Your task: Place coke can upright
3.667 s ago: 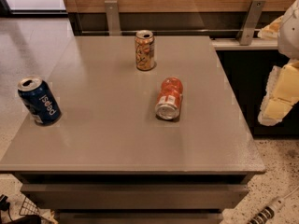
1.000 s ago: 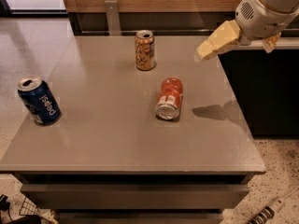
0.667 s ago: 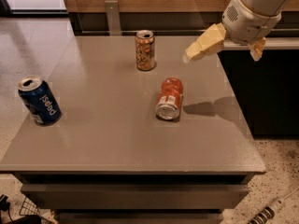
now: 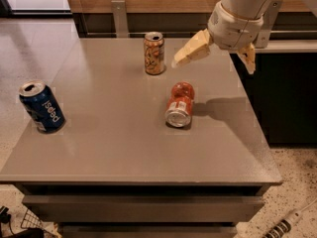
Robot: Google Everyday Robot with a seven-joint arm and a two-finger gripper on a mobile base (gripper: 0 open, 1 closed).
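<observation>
- Your red-orange aluminium coke can (image 4: 179, 105) lies on its side mid-table, silver top facing you
- Your cream two-finger gripper (image 4: 214, 62) hangs at its 1 o'clock, wedge fingers (image 4: 192, 50) spread apart, holding nothing
- Smooth grey table (image 4: 114, 133)

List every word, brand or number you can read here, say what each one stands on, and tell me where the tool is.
"pepsi": in white on the blue can, standing at the table's left edge.
Coke can, lying on its side mid-table: white label patch, print too blurred to read.
Orange-tan patterned can, upright at the back: no legible text.
The tool hangs open above the table, up and right of the coke can, touching nothing.
</observation>
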